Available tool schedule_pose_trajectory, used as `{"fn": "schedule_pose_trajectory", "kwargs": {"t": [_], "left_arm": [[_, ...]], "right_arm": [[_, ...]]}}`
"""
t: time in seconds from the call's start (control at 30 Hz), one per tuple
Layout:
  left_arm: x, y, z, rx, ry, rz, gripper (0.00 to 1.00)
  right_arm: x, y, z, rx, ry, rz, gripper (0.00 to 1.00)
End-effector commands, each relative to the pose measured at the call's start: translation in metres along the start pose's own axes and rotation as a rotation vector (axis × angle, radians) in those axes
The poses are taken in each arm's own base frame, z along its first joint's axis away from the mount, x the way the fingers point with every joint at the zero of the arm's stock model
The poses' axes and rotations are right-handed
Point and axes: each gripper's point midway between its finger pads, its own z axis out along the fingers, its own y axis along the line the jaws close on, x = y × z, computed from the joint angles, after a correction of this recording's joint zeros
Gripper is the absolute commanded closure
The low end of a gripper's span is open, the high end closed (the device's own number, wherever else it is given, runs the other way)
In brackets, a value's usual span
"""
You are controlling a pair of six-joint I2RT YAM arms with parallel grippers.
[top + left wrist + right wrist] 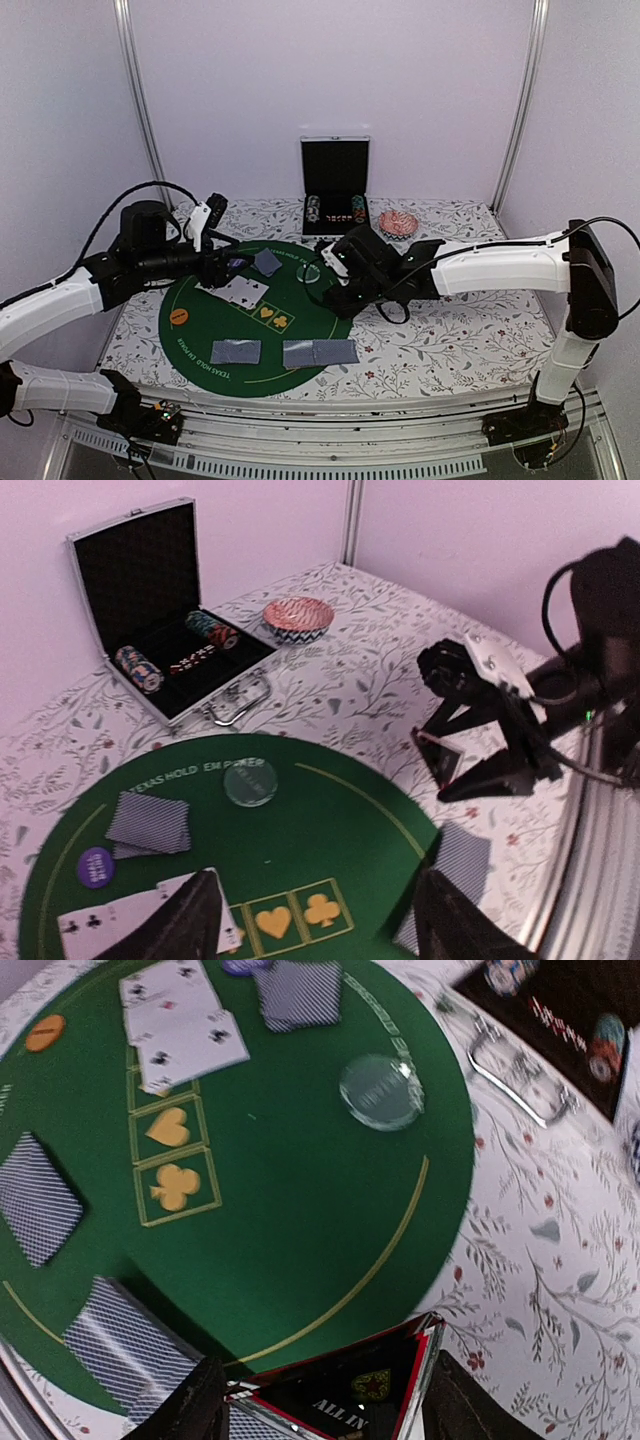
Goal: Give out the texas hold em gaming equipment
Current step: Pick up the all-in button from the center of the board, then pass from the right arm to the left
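Looking from the top, right hand (345, 288): it is hanging over the right edge of the green felt mat (200, 335), near the pale disc (311, 271); its grip is not showing here.
Top, risk: the left hand (220, 267) is hovering just beside the face-up cards (243, 291); a low pass is likely to be dragging them off their row.
Left wrist, left hand (320, 930): its fingers (190, 925) are standing wide apart, holding nothing, above the face-up cards (120, 920).
Left wrist, writing: the mat is showing "TEXAS HOLD EM".
Right wrist, right hand (328, 1400): it is pinching the black triangular marker (370, 1380) by its sides, over the mat's edge beside the floral counter (560, 1290).
Right wrist, risk: the marker is being held by its corners only, I judge; it may be slipping or landing on the face-down cards (130, 1350) below.
Right wrist, writing: the marker is showing "ALL IN".
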Motion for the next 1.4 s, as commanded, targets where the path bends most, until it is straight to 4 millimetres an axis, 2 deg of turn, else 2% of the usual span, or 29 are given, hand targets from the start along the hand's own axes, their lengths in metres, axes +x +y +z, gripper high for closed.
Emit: {"fn": "schedule_pose_trajectory", "kwargs": {"t": [0.0, 0.1, 0.23, 0.4, 0.6, 0.9, 1.1, 1.27, 1.3, 1.37], "left_arm": [[-0.011, -0.033, 0.006, 0.223, -0.089, -0.281, 0.37], [-0.006, -0.041, 0.010, 0.278, -0.096, -0.340, 0.38], [0.001, -0.042, 0.019, 0.290, -0.050, -0.403, 0.37], [0.012, -0.054, 0.026, 0.322, -0.026, -0.462, 0.33], [0.012, -0.074, 0.038, 0.364, -0.031, -0.460, 0.32], [0.011, -0.086, 0.053, 0.381, -0.023, -0.436, 0.40], [0.011, -0.092, 0.059, 0.404, -0.012, -0.404, 0.61], [0.007, -0.103, 0.056, 0.447, -0.015, -0.354, 0.96], [0.006, -0.104, 0.054, 0.454, -0.018, -0.348, 1.00], [0.006, -0.107, 0.051, 0.466, -0.020, -0.342, 1.00]], "right_arm": [[-0.074, 0.042, -0.052, -0.039, -0.337, -0.195, 0.55], [-0.086, 0.071, -0.064, -0.066, -0.429, -0.291, 0.55], [-0.096, 0.091, -0.074, -0.065, -0.508, -0.376, 0.55], [-0.104, 0.100, -0.081, -0.081, -0.554, -0.402, 0.55], [-0.104, 0.108, -0.078, -0.083, -0.548, -0.422, 0.55], [-0.101, 0.110, -0.076, -0.066, -0.534, -0.444, 0.55], [-0.100, 0.110, -0.075, -0.056, -0.536, -0.452, 0.56], [-0.100, 0.109, -0.077, -0.047, -0.545, -0.452, 0.55], [-0.100, 0.108, -0.077, -0.046, -0.546, -0.451, 0.56], [-0.099, 0.107, -0.077, -0.041, -0.547, -0.451, 0.56]]}}
